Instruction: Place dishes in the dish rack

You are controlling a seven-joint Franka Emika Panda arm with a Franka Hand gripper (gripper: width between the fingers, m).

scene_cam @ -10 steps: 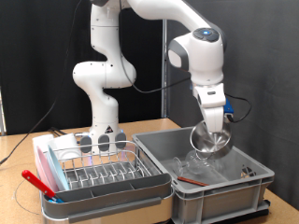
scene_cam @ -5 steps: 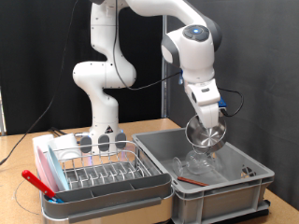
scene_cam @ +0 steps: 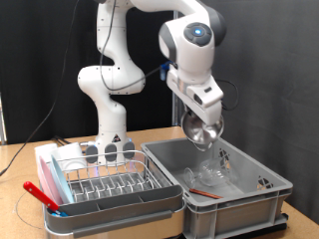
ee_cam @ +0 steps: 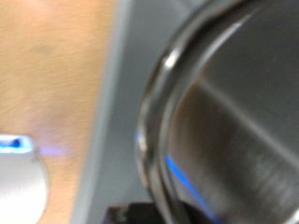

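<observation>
**Tool lifts steel bowl over crate**

The tool (scene_cam: 203, 119) hangs above the grey crate (scene_cam: 229, 184), fingers clamped on the steel bowl (scene_cam: 202, 130); wooden table (scene_cam: 20, 159), dark curtain behind; the dish rack (scene_cam: 105, 179) sits well aside, lower, holding a pink and a blue plate.

A wooden table (scene_cam: 164, 133) with a light brown top carries everything. On it, towards the exterior view's left, sits a grey and steel tray (scene_cam: 115, 207) holding the silver wire dish rack (scene_cam: 105, 181). Just beside it, on the right, stands a large grey crate (scene_cam: 239, 199). The robot's white base (scene_cam: 110, 149) stands behind them, apparently on the table too.
</observation>
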